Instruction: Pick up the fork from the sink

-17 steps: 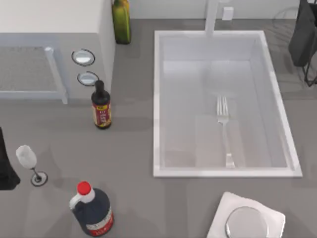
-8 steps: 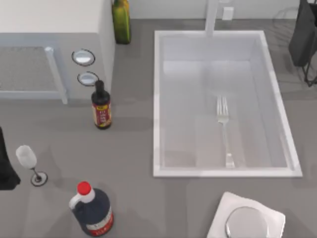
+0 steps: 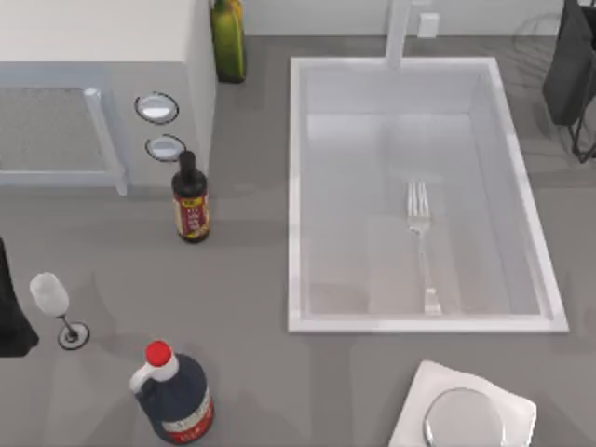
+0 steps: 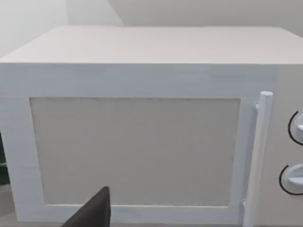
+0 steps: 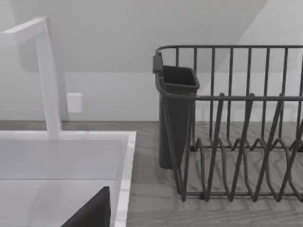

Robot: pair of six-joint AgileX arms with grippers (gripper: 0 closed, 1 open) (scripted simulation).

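Top view: fork lies lengthwise in sink, right of centre; both claws' state cannot be told.

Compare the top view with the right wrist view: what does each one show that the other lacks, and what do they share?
Top view alone: the fork lying in the sink, tines toward the faucet, plus the microwave, bottles and wine glass. Right wrist view alone: most of the dish rack's bars. Shared: sink rim, faucet post and dark cutlery holder.
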